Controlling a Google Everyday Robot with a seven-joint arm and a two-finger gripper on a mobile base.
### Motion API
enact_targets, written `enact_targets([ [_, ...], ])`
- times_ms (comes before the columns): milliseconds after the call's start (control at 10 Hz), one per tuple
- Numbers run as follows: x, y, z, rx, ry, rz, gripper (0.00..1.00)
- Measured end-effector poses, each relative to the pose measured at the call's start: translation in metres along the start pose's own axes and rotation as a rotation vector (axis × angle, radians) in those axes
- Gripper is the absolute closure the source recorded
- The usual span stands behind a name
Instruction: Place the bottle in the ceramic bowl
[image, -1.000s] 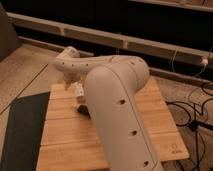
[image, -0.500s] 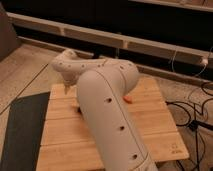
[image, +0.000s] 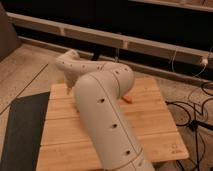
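My large white arm (image: 102, 110) reaches across the wooden table (image: 150, 135) and covers most of its middle. The gripper (image: 67, 83) hangs from the wrist over the table's back left corner, mostly behind the arm. The bottle and the ceramic bowl do not show; the arm may be hiding them.
A small orange object (image: 127, 99) lies on the table just right of the arm. A dark mat (image: 22, 130) lies on the floor to the left. Black cables (image: 192, 112) run on the floor to the right. A dark wall with rails (image: 115, 37) stands behind the table.
The arm's elbow has moved only a little and still covers the middle of the table. The wrist stays near the back left corner.
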Motion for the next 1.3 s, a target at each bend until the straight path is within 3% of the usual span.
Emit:
enact_targets([
  [600,0.007,0.007,0.027,-0.031,0.094,-0.018,0.35],
  [800,0.009,0.009,0.035,-0.047,0.123,-0.037,0.4],
  [1300,-0.002,0.005,0.036,-0.074,0.113,-0.043,0.94],
])
